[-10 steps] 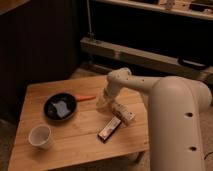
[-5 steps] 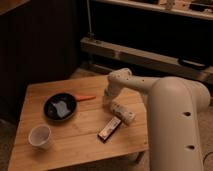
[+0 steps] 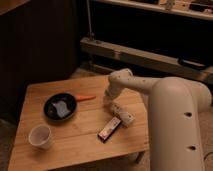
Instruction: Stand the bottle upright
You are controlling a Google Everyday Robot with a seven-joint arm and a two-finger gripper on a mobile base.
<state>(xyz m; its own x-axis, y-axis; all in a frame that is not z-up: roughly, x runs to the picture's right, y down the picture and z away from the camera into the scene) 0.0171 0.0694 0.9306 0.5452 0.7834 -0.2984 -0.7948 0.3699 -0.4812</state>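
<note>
Although a full second separates this moment from the earliest view, almost nothing has shifted across it; the arm [image 3: 145, 85] keeps the same bent pose over the right part of the table [image 3: 75, 147], and the gripper [image 3: 108, 103] stays low at the same spot, right at the upper-left end of the bottle [image 3: 123, 114]. The bottle lies on its side on the wood, slanting from upper left to lower right, just as it lay in both earlier views; it has not rolled, turned or lifted. Whether the gripper is spread or closed cannot be told, because the wrist hides it from this camera; nor can it be told whether it touches the bottle's end or only hangs beside it.

Everything else is equally unmoved; the dark box [image 3: 109, 129] lies just below the bottle, very near its middle and lower end; the dark round dish [image 3: 60, 107] sits well to the left with an orange thing [image 3: 86, 97] at its right rim; the cup [image 3: 40, 136] stands near the front left corner.

That stillness suggests the approach is over and the robot is settling on, or starting, its hold; the task itself has made no progress, since the bottle is flat. Standing it up will probably call for a firm hold near that end and a tilt up onto the base; the round body could roll away, and the nearby box leaves little room on that side.
</note>
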